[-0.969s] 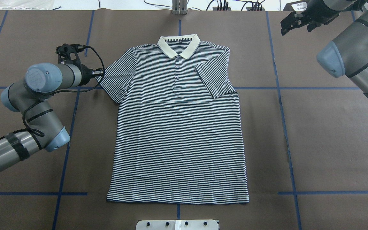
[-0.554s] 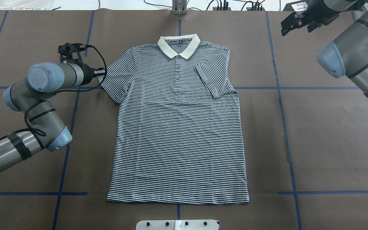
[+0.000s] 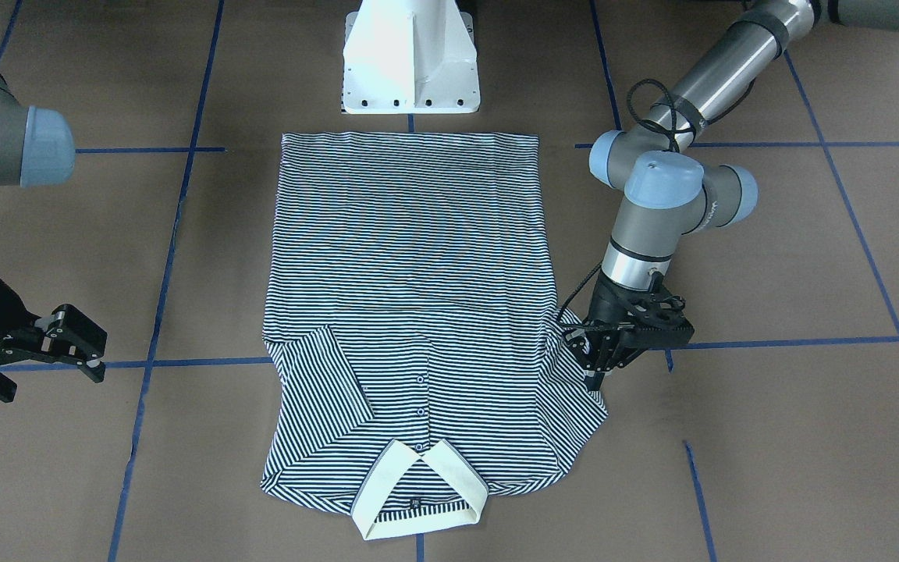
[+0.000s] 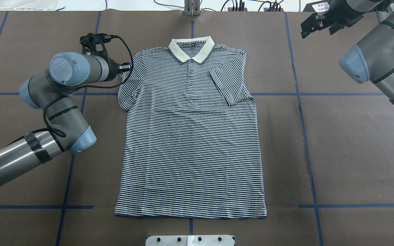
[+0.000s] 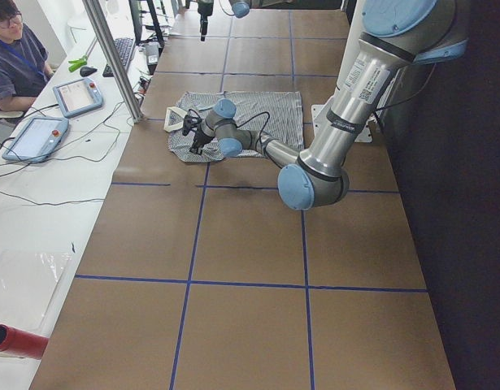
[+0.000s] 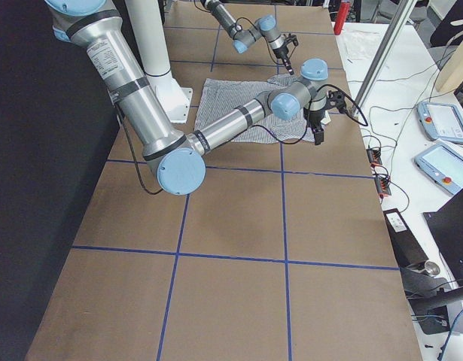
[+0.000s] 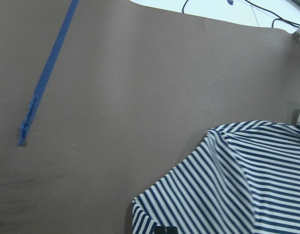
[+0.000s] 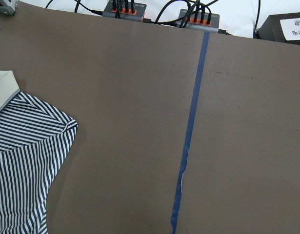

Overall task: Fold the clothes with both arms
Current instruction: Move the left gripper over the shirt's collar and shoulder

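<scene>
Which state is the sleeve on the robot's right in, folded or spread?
Folded: the sleeve lies turned inward over the polo shirt's chest.

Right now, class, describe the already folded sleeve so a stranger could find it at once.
On the brown paper-covered table lies a navy-and-white striped polo shirt with a cream collar. Its sleeve on the robot's right is folded diagonally over the chest, while the opposite sleeve sticks outward.

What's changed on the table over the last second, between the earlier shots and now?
The left hand, which seems to have hold of the spread sleeve, moved inward and away from the robot's base, dragging that sleeve's edge in toward the body of the polo shirt. The right hand, the already folded sleeve and the rest of the shirt stayed as they were.
</scene>
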Motion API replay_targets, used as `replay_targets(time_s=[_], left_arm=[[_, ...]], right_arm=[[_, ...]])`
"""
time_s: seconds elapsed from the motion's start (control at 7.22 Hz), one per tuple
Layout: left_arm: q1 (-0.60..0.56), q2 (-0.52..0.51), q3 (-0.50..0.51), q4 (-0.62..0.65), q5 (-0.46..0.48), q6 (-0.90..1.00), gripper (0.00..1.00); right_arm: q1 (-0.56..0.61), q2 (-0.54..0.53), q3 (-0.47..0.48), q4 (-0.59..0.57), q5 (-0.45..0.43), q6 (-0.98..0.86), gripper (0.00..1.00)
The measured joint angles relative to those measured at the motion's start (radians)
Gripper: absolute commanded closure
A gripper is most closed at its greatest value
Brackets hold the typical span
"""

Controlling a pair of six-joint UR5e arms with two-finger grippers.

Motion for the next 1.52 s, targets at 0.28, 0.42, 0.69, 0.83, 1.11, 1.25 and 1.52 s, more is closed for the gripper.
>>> replay_targets(time_s=[0.28,0.42,0.69,0.83,1.11,1.25,1.52], left_arm=[[0.022,-0.093,0.018,0.105,0.002,-0.031,1.0],[0.029,-0.15,0.072,0.121,0.003,-0.061,1.0],[0.036,-0.212,0.147,0.128,0.005,-0.09,0.25],[0.036,-0.219,0.155,0.128,0.005,-0.083,0.0],[0.036,-0.211,0.115,0.128,-0.007,-0.012,0.0],[0.036,-0.183,0.05,0.129,-0.038,0.008,0.0],[0.05,-0.06,-0.165,0.126,-0.103,0.017,0.0]], right_arm=[[0.0,0.0,0.0,0.0,-0.001,0.001,0.0],[0.0,0.0,0.0,0.0,-0.002,0.001,0.0],[-0.003,0.0,-0.002,0.0,-0.002,0.003,0.0],[-0.004,0.0,-0.003,0.0,-0.003,0.004,0.0],[-0.008,0.004,0.0,0.0,-0.004,0.016,0.0],[-0.019,0.006,0.01,0.0,-0.008,0.048,0.0],[-0.131,-0.009,0.102,0.0,-0.107,0.232,0.0]])
